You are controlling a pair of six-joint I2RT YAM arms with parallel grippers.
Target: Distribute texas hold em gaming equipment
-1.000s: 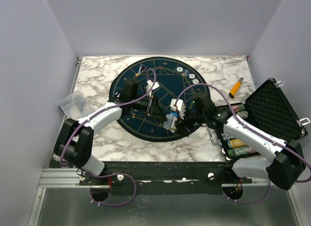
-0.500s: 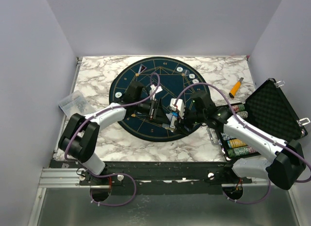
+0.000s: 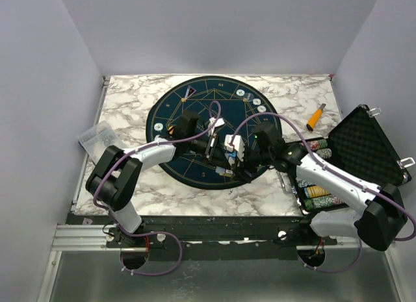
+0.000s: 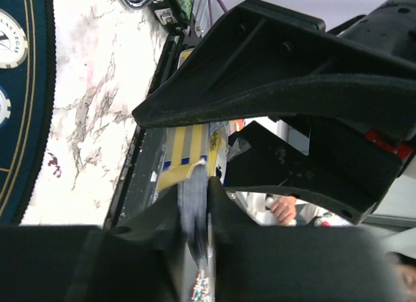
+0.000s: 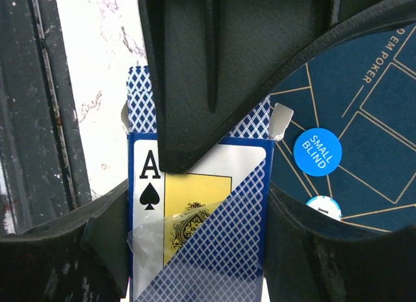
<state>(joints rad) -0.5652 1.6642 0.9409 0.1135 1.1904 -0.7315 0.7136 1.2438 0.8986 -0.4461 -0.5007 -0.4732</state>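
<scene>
My right gripper (image 3: 229, 156) holds a blue lattice card box (image 5: 201, 243) with an ace of spades on it, upright over the round dark blue mat (image 3: 195, 113). Its fingers (image 5: 107, 250) press both sides of the box. My left gripper (image 3: 213, 145) has reached in at the box's open top. Its jaws (image 4: 195, 198) are closed on a thin blue-grey edge of playing cards (image 4: 194, 217) that sticks out of the box; this is blurred. A blue "small blind" disc (image 5: 316, 152) and a whitish chip (image 5: 323, 206) lie on the mat beside the box.
Three whitish chips (image 3: 251, 100) lie on the mat's far right rim and a card (image 3: 190, 92) at its far edge. An orange-handled tool (image 3: 315, 117) lies right of the mat. The open black case (image 3: 364, 149) with chip rolls (image 3: 318, 191) stands at right, a plastic bag (image 3: 97, 136) at left.
My left arm has shifted slightly right over the mat at the right gripper. Its jaws opened wide and then closed at the mouth of the card box. The right arm barely moved.
</scene>
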